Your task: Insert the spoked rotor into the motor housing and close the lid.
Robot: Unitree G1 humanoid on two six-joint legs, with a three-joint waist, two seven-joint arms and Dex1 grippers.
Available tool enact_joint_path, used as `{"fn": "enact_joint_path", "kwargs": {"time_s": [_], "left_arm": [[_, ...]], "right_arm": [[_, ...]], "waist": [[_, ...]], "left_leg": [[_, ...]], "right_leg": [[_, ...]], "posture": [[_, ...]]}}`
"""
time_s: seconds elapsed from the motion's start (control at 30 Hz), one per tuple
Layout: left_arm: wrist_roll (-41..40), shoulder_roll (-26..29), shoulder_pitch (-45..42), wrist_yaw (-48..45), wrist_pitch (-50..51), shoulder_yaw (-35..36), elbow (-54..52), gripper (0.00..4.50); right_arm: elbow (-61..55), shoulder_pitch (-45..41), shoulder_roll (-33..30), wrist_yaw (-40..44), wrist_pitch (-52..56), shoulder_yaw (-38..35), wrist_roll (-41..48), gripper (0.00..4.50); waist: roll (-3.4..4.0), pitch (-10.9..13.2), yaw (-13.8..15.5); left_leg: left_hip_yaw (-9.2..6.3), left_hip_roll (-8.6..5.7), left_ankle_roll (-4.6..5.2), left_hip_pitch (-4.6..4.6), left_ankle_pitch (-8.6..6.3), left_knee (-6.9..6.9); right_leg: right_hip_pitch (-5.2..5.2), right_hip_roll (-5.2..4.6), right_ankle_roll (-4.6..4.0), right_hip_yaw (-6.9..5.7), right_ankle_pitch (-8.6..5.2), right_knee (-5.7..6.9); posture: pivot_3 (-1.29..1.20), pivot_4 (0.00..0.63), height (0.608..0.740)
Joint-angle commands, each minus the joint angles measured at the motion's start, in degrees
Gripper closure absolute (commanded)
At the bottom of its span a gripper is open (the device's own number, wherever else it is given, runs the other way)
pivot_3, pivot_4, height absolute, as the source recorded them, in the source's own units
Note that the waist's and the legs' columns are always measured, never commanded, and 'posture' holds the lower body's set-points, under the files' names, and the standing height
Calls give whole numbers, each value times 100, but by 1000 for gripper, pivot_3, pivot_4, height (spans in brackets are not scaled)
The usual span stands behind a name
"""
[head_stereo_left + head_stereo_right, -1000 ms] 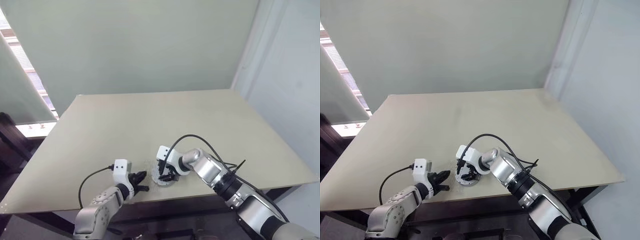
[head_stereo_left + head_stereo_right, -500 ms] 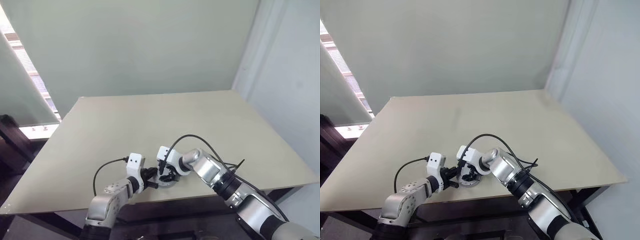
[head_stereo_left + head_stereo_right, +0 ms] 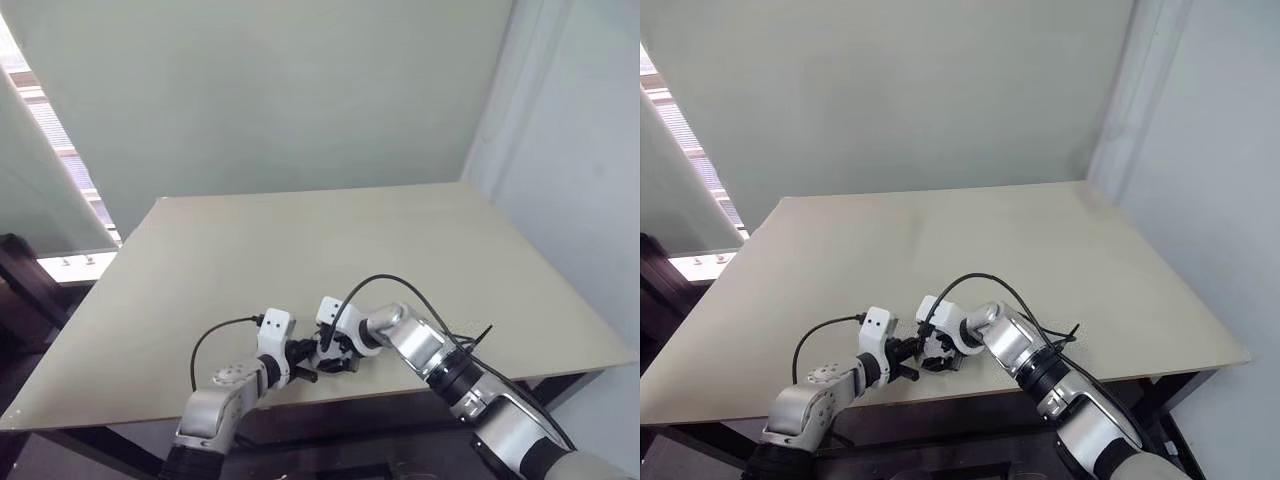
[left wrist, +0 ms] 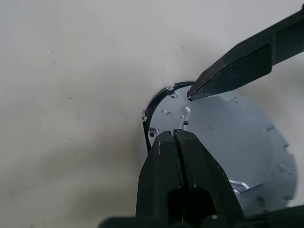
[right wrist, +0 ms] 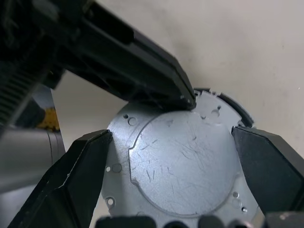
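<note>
- My left hand (image 4: 174, 135) has its fingers pressed together with nothing between them, and the tips rest on the near-left part of the lid (image 5: 183, 159).
- My right hand (image 5: 173, 156) is spread wide: one finger on each side of the lid's rim, both against it, so I judge it is gripping.
- The lid, a flat gray disc with small holes and a notched edge, lies face up at the near edge of the counter (image 3: 300, 250), a little left of its middle. A dark rim peeks out from under its far-left edge in my left wrist view; I take that for the motor housing (image 4: 151, 105) below, so the lid seems laid on but perhaps not fully seated.
- I cannot see the spoked rotor; if it is in, the lid hides it.
- Risk: my closed left tips bear down off-centre. Pressing there could tip the far side of the lid up instead of seating it.
- Risk: only my right hand steadies the stack, so a sideways push from the left could slide it across the counter, or towards the near edge, which is close.
- Risk: my two hands crowd each other here; the fingers could collide.
</note>
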Motion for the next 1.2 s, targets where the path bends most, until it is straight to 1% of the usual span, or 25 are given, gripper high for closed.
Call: {"fn": "enact_joint_path", "kwargs": {"time_s": [0.03, 0.3, 0.37, 0.5, 0.57, 0.63, 0.73, 0.83, 0.9, 0.97, 1.07, 1.2], "left_arm": [[129, 24, 68, -20, 163, -137, 208, 4500], [155, 31, 64, 2, 182, -135, 227, 4500], [161, 36, 69, 3, 189, -143, 227, 4500], [166, 42, 74, 4, 205, -155, 219, 4500], [165, 44, 66, -4, 208, -163, 221, 4500], [167, 40, 62, 1, 211, -174, 207, 4500], [160, 23, 54, 0, 134, -157, 168, 4500], [52, -66, 1, 32, -34, 35, 54, 4500], [-31, -64, -52, 66, -137, 257, -93, 4500], [-169, -8, -116, 66, -154, 551, -273, 4500], [-364, 166, -215, 51, -82, 1032, -463, 4500], [-623, 410, -204, -15, 66, 1550, -570, 4500]], "right_arm": [[-158, -99, 102, -139, -259, -360, 184, 25], [-411, -183, 29, -177, -208, -867, 504, 25], [-436, -213, 26, -180, -52, -1113, 691, 25], [-455, -283, 8, -264, 447, -1589, 1027, 25], [-404, -340, -26, -511, 955, -2080, 1253, 25], [-183, -426, -58, -884, 1556, -2781, 1553, 25], [-93, -371, -222, -906, 2082, -3103, 1823, 25], [-128, -151, -343, -917, 2236, -3096, 1911, 25], [-263, 37, -402, -915, 2196, -2953, 1896, 25], [-487, 244, -479, -794, 1832, -2700, 1832, 25], [-795, 475, -594, -521, 952, -2297, 1718, 25], [-965, 626, -698, -120, -113, -1894, 1640, 25]], "waist": [[0, 0, 2], [0, 1, 3], [1, 1, 3], [1, 1, 3], [1, 2, 4], [1, 2, 6], [1, 2, 4], [1, 2, 2], [3, 5, 0], [1, 16, -7], [-7, 28, -17], [-12, 31, -14]], "left_leg": [[0, 0, 0, 0, 0, -2], [0, -1, 1, -3, 0, -8], [-1, 0, 1, -3, 0, -11], [0, 0, 1, -3, 0, -11], [0, 0, 0, -3, 0, -12], [-1, -1, 0, -4, 0, -12], [-1, -2, 0, -7, 0, -12], [4, -2, 1, -10, 0, -19], [4, 0, 3, -17, 1, -26], [4, 3, 19, -24, 11, -30], [5, 6, 27, -89, 16, -29], [4, 5, 27, -100, 16, -30]], "right_leg": [[-2, 0, 0, 0, 0, 0], [-5, 0, 0, 0, 0, -3], [-5, 0, 0, 0, 0, -3], [-5, -1, 0, 0, 0, -4], [-6, -1, 0, 0, 0, -6], [-6, -1, 0, 0, 0, -6], [-6, -3, 0, 0, 0, -9], [-9, -4, 0, 1, 0, -10], [-16, -2, -1, 1, -1, -8], [-26, 2, -1, 1, -1, -7], [-91, 7, -1, 3, 1, 2], [-100, 11, 6, 4, 6, 0]], "posture": [[0, 0, 740], [0, 0, 740], [0, 0, 740], [0, 0, 740], [0, 0, 740], [0, 0, 740], [0, 0, 740], [0, 0, 740], [0, 0, 740], [0, 0, 740], [0, 0, 740], [0, 0, 740]]}}
